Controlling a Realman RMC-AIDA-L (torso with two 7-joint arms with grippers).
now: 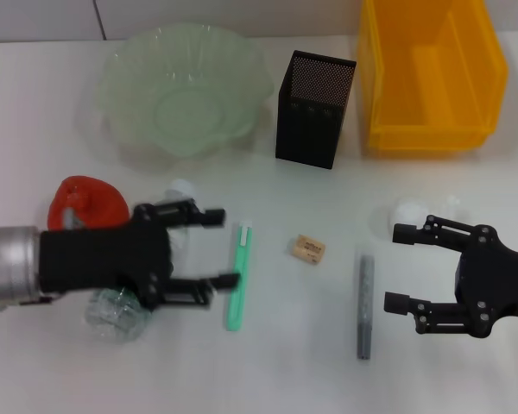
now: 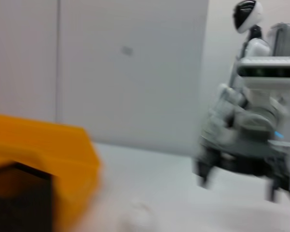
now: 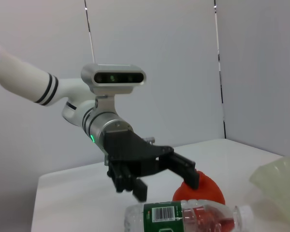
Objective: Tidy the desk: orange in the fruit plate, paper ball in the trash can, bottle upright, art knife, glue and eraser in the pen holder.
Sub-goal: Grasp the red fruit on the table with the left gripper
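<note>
Two grippers up, both empty, nothing sorted yet by the look of it.

Bottle (image 1: 121, 312) lies on its side at my left, mostly under my left gripper (image 1: 203, 257). Cap (image 1: 182, 191) shows past the fingers toward the fruit plate (image 1: 138, 129), body toward me, so the long axis runs roughly away from me, tilted a bit. The right wrist view confirms it: bottle flat on the table, left gripper hovering just above, jaws spread, not touching. Orange (image 1: 85, 203) sits right beside the bottle, on its outer side, close enough to get bumped.

That is the relation that matters: bottle directly below the left gripper, well apart from my right gripper (image 1: 414, 269). Left arm is clearly nearer. My jaws open across the table, roughly along the bottle rather than across it, so I judge a wrist turn is needed before closing on the body.

Working outward: green art knife (image 1: 238, 276) just off the left fingertips, long axis near-far. Eraser (image 1: 307, 248) mid-table. Grey glue stick (image 1: 364, 304) beside the right gripper, also lying near-far. Paper ball (image 1: 408, 213) just beyond the right gripper, which is open and idle. Pen holder (image 1: 315, 109) and trash can (image 1: 432, 73) stand at the back; I see nothing inside either.
</note>
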